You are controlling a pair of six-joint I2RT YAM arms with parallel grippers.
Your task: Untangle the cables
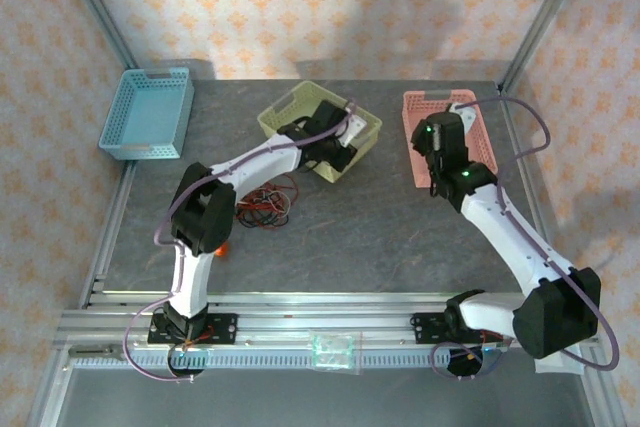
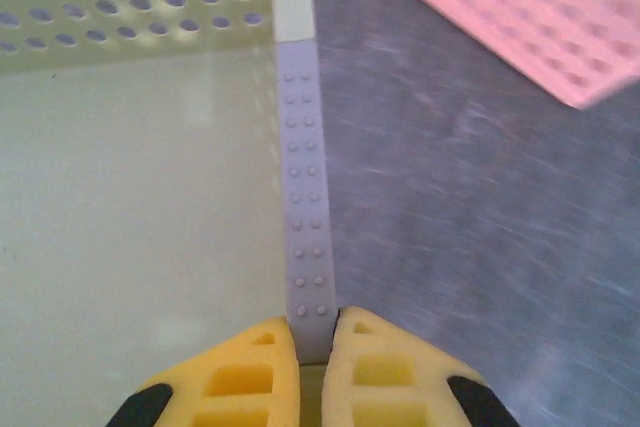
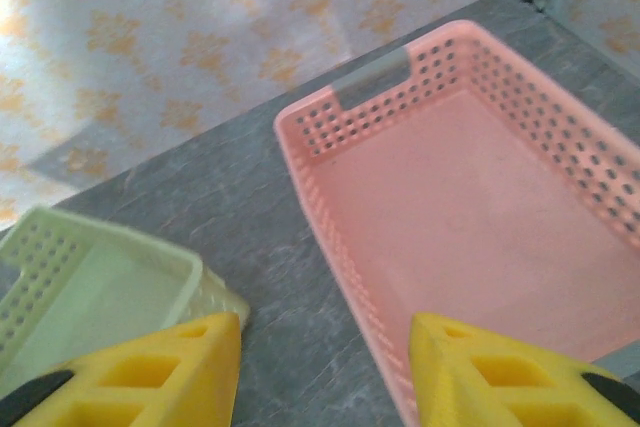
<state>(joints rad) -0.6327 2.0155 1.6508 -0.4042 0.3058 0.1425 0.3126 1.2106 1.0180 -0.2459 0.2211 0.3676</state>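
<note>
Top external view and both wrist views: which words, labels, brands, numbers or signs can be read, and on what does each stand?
No readable text anywhere.
No print on the blue basket, the yellow-green basket or the pink basket: plain perforated plastic.
The clear packet on the front rail has greenish marks, too small to read.

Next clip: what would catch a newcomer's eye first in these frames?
The left gripper is clamped on the rim of the yellow-green basket at the back middle of the table. The right gripper hangs open over the edge of the pink basket on the right. The red and black cables lie tangled, untouched, left of centre.
</note>
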